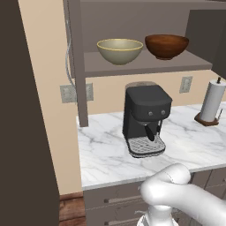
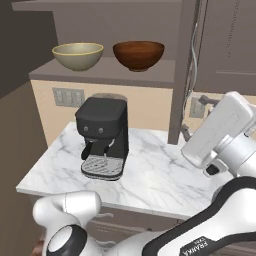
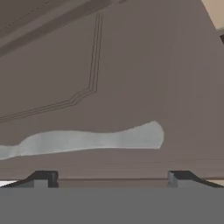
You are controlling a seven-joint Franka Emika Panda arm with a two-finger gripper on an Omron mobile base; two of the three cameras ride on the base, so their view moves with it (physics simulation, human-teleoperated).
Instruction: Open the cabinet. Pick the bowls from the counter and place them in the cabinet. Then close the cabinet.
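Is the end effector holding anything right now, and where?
Nothing is held. The end effector is open, facing the cabinet door near its silver handle.

My counter (image 1: 106,154) looks like polished white marble with grey veins. On the matt grey-brown cabinet (image 1: 145,64) shelf, one bowl (image 1: 120,50) has a dull olive-yellow glaze, the other bowl (image 1: 166,46) a glossy reddish wood look. The coffee machine (image 1: 145,117) is matt dark plastic with a metal grille. The door handle (image 3: 87,140) is brushed silver.
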